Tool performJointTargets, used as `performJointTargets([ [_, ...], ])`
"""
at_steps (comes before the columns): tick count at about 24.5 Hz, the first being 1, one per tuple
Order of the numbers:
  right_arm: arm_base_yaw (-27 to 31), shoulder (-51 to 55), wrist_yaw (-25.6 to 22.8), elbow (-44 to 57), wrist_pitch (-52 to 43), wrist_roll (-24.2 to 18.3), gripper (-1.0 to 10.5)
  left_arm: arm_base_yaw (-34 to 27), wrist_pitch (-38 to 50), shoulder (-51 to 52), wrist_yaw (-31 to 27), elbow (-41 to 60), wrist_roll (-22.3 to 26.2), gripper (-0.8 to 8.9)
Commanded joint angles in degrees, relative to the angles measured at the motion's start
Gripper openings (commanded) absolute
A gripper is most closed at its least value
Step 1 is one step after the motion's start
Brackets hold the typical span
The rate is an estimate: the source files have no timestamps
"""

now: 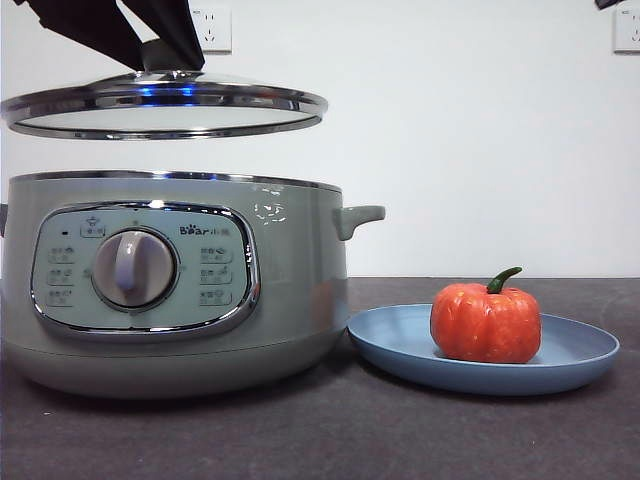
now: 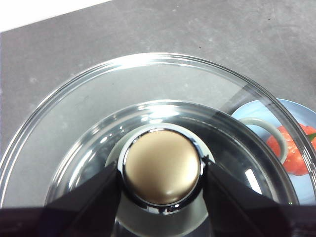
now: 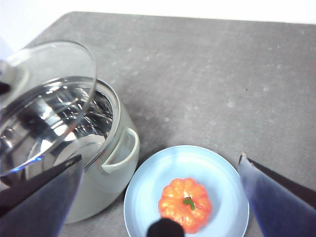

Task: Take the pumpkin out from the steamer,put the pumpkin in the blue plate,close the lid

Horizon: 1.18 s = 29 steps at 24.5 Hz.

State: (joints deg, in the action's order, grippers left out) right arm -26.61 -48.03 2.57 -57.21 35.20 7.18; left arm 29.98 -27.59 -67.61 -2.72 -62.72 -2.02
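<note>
Dark grey speckled counter (image 1: 330,430) runs back to a plain white wall with 2 sockets. On it the pumpkin (image 1: 486,322) sits upright in the blue plate (image 1: 585,365), stem curling up, about at the plate's middle. The plate lies just beside the steamer (image 1: 290,290), its rim close under the pot's side handle (image 1: 358,217). In the right wrist view, only the shiny metal inside of the open pot shows under the glass. The lid (image 1: 100,105) hangs level in the air above the steamer, apart from its rim. The left gripper (image 2: 161,173) is clamped on the lid's knob (image 2: 162,166), 1 jaw on each side. The right gripper (image 3: 160,185) hovers high above the plate and pumpkin with its jaws spread wide, holding nothing.
</note>
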Motion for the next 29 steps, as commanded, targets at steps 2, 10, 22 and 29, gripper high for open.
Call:
performJointTargets([
  [2, 0.0, 1.4, 0.1, -0.1, 0.1, 0.9, 5.7, 0.1, 3.6, 0.6, 0.1, 1.4, -1.0, -0.09],
  [10, 0.0, 1.6, 0.1, -0.1, 0.8, 0.9, 5.7, 0.1, 3.9, -1.4, 1.2, 1.4, -1.0, -0.09],
  [22, 0.0, 1.6, 0.0, -0.1, 3.0, 0.9, 5.7, 0.5, 3.3, -5.0, 2.1, 1.4, -1.1, -0.09],
  [29, 0.0, 1.6, 0.0, -0.1, 2.8, 0.9, 5.7, 0.5, 2.1, -5.0, 3.1, 1.4, -1.1, -0.09],
])
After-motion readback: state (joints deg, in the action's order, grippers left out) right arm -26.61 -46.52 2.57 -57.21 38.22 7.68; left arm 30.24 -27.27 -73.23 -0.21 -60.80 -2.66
